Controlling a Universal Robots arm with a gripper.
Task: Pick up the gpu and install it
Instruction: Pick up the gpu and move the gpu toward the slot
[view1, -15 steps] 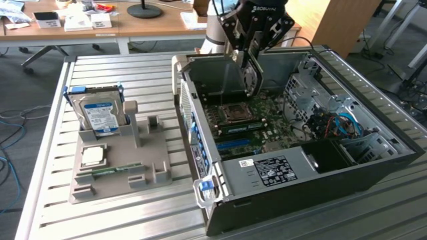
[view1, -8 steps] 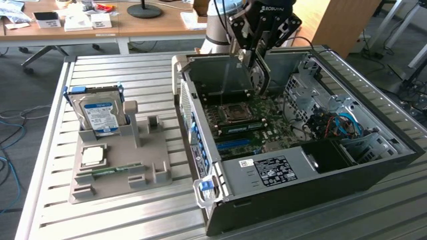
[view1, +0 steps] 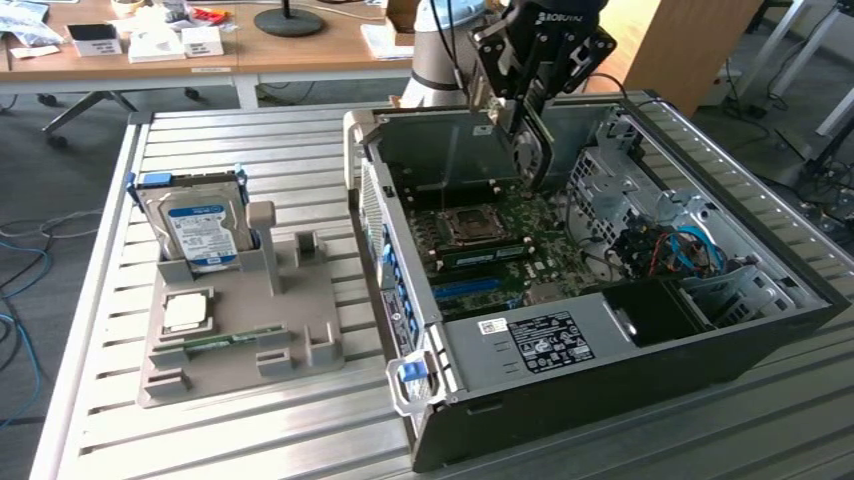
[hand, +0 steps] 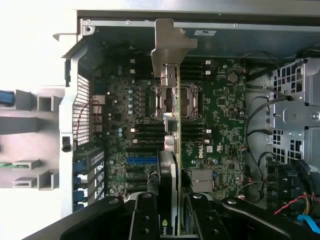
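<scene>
- Gpu (hand: 177, 125) is hanging edge-on between my fingers (hand: 145, 220); I am clenching my end effector (hand: 172, 222) on the end of the card opposite its bracket.
- In the exterior view, my end effector (view1: 529, 105) is reaching down into the open computer case (view1: 641, 340) near its far wall. The gpu (view1: 531, 160) is standing upright beneath it.
- The card's silvery bracket (hand: 170, 45) is pointing away from my fingers and sitting close to a grey wall of the case.
- Below the card, the green motherboard (hand: 225, 125) is lying flat in the case. Seen from my wrist, the card's thin edge is crossing over the processor socket (hand: 192, 100).
- I cannot tell whether the card's lower edge is touching the board.
- On the slatted metal desk (view1: 267, 440), a grey holder (view1: 247, 330) is sitting beside the case, toward the exterior view's left.
- That holder is carrying a hard drive (view1: 200, 225) standing upright, a processor chip (view1: 187, 312) lying flat, and a narrow green memory stick (view1: 220, 342).
</scene>
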